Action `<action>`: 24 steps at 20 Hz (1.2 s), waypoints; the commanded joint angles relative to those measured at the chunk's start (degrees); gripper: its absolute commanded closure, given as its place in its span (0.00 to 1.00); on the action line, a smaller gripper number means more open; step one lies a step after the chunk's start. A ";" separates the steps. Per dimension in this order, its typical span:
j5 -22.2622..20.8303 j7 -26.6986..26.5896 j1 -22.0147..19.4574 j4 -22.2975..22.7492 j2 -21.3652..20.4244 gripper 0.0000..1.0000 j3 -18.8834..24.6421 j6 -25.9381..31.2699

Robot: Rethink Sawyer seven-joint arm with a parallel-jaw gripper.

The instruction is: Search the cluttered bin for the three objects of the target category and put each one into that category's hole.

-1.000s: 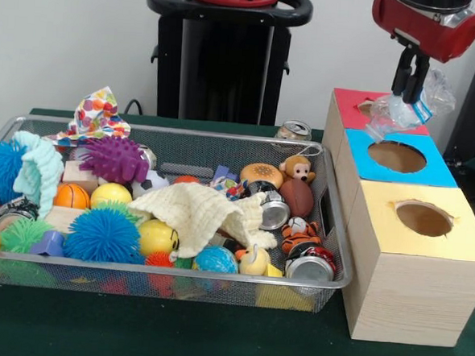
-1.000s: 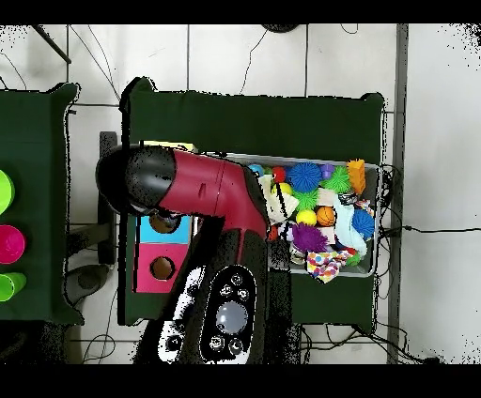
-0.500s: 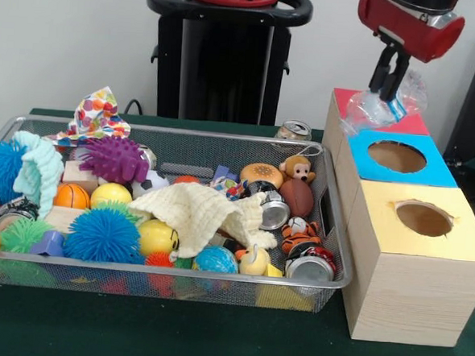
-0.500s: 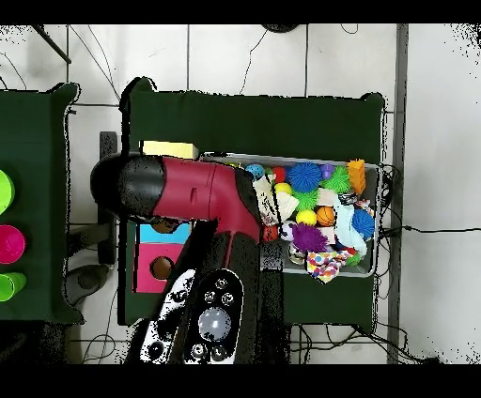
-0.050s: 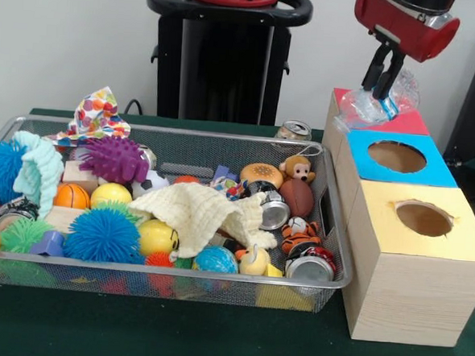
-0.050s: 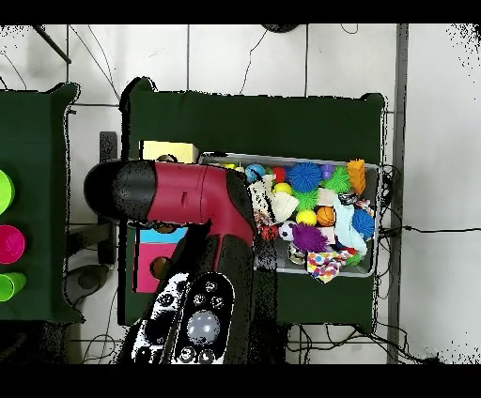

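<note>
Your gripper (image 5: pixel 380 88), jaws clamped on the crumpled clear plastic bottle (image 5: pixel 373 104), has carried it slightly left over the red-topped box (image 5: pixel 410 122) (probably its hole, hidden here).

Plain white wall (image 5: pixel 68 38) behind dark green cloth-covered table (image 5: pixel 171 335). Pale tiled floor (image 6: pixel 254 56) with trailing black cables (image 6: pixel 427 230). Second green-covered side table (image 6: pixel 38 122) alongside.

Bin (image 5: pixel 331 232) beside boxes (image 5: pixel 413 269), perhaps touching
</note>
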 commanded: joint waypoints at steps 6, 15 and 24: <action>5.79 9.01 -0.98 3.22 3.55 1.00 6.95 -8.33; 11.59 6.89 -2.83 6.85 4.82 1.00 10.48 -15.92; 11.88 6.12 -2.49 9.15 4.96 1.00 10.36 -17.67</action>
